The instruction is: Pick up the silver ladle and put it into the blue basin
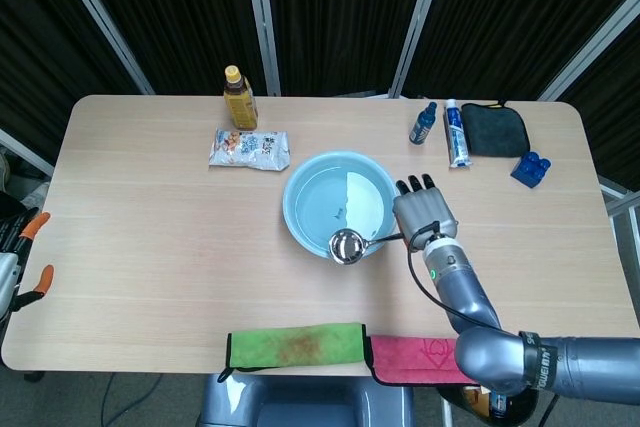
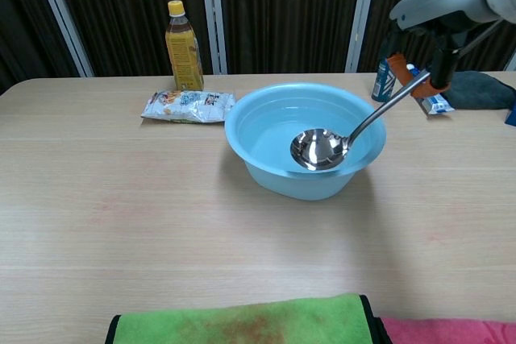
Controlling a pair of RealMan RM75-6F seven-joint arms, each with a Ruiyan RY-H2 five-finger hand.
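The silver ladle [image 1: 348, 245] [image 2: 319, 149] is in the air, its bowl over the near right part of the blue basin [image 1: 305, 229] [image 2: 266, 171]. My right hand [image 1: 427, 215] [image 2: 439, 54] grips the ladle's handle just right of the basin, with the handle slanting up toward it. The basin stands mid-table. My left hand [image 1: 14, 272] shows only partly at the far left edge of the head view, off the table; nothing can be seen in it and its fingers are spread open.
A yellow drink bottle [image 1: 238, 97] and a snack packet [image 1: 249, 149] lie behind the basin on the left. A small blue bottle [image 1: 424, 123], a tube [image 1: 455, 133], a dark cloth [image 1: 494, 130] and a blue block [image 1: 531, 168] sit back right. Green [image 1: 293, 344] and pink [image 1: 430, 359] cloths line the front edge.
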